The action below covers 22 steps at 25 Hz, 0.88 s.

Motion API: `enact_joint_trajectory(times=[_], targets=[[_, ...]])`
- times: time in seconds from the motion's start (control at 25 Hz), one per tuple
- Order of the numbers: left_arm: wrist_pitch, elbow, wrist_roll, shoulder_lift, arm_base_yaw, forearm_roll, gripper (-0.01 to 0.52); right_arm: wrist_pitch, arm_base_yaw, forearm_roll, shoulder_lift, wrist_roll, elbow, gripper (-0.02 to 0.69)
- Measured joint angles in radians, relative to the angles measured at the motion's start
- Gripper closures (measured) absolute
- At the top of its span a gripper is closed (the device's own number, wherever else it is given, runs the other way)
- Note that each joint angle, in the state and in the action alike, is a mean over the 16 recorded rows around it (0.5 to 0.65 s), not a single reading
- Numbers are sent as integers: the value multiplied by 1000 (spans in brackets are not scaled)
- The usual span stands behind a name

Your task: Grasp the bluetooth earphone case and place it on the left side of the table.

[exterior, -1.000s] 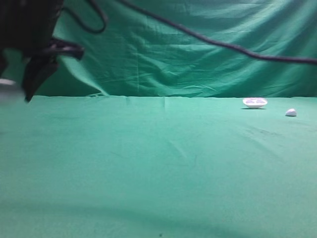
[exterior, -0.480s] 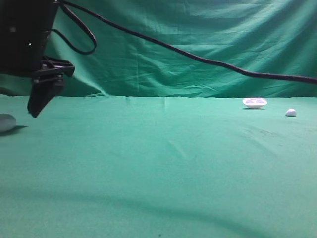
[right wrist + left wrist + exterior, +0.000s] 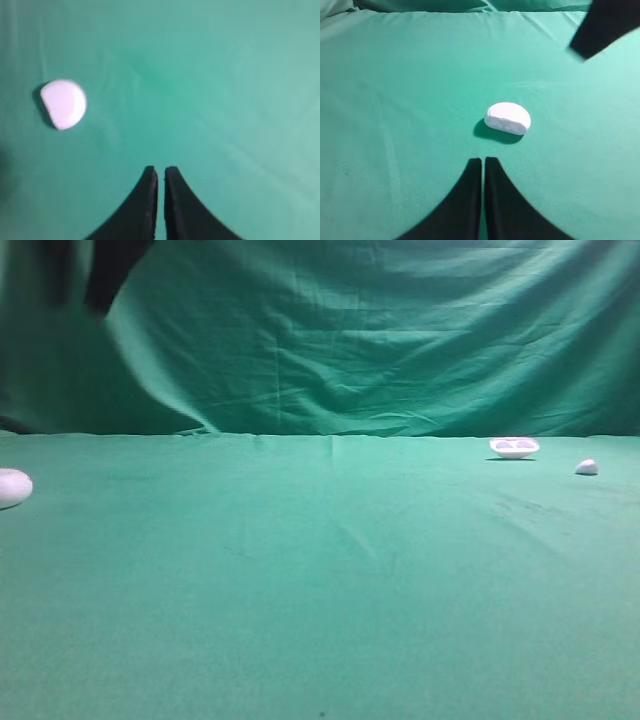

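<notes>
The white bluetooth earphone case lies by itself at the far left edge of the green table. The left wrist view has the case on the cloth a short way beyond my left gripper, which is shut and empty. In the right wrist view the case lies ahead and to the left of my right gripper, also shut and empty. A dark blur of the right arm shows at the top left of the exterior view, and a black part of it crosses the left wrist view's top right.
A shallow white dish and a tiny white lump sit at the back right of the table. A wrinkled green backdrop hangs behind the table.
The right arm has risen from beside the case to the top left corner, its cable gone from view. Its jaws have shut. The case stays where it was set down.
</notes>
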Motion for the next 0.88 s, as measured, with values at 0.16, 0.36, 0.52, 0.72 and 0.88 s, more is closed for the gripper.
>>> enact_joint_trajectory(times=[0.16,0.36,0.52,0.72,0.88], targets=[[0,0,0,0,0,0,514,11,-35,-10,-116,8,66,665],[0,0,0,0,0,0,514,12,-50,-24,-293,10,226,665],[0,0,0,0,0,0,514,-9,-51,-38,-458,21,414,665],[0,0,0,0,0,0,514,-60,-51,-46,-671,44,665,665],[0,0,0,0,0,0,514,-89,-51,-49,-832,61,833,665]])
